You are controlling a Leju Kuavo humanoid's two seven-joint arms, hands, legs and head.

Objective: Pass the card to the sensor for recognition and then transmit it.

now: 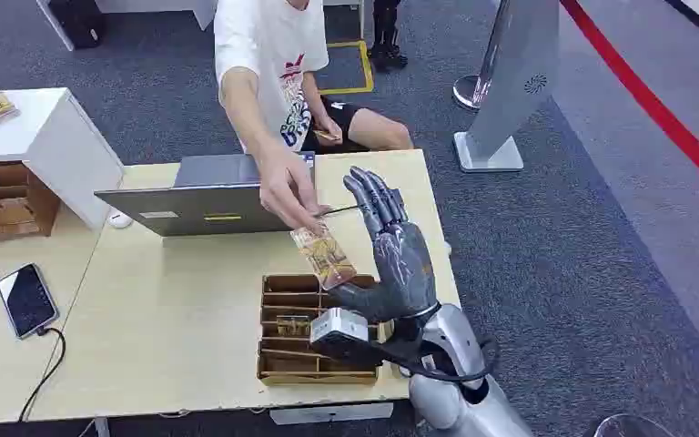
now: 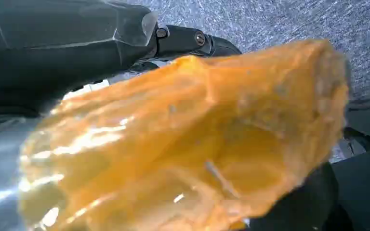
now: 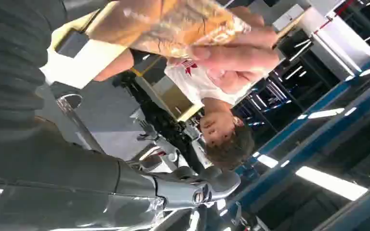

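Note:
The card point(image 1: 323, 255), tan with a printed pattern, hangs tilted above the cardboard organiser point(image 1: 282, 366). A person's hand point(image 1: 284, 189) pinches its upper end. My right hand point(image 1: 396, 255) is raised beside it, palm toward the card, fingers straight and apart, thumb just under the card's lower corner. The right wrist view shows the card point(image 3: 173, 24) with the person's fingers point(image 3: 236, 53) on it. A small grey-white sensor point(image 1: 339, 325) is mounted on my right wrist. In the left wrist view a blurred orange shape point(image 2: 188, 144) hides most of my left hand point(image 2: 77, 43).
An open grey laptop point(image 1: 209, 196) stands behind the card on the beige table point(image 1: 164, 309). A phone point(image 1: 25, 299) with a cable lies at the left, near a white cabinet point(image 1: 45, 137). The seated person point(image 1: 273, 64) is across the table. A grey kiosk stand point(image 1: 510, 82) is on the right.

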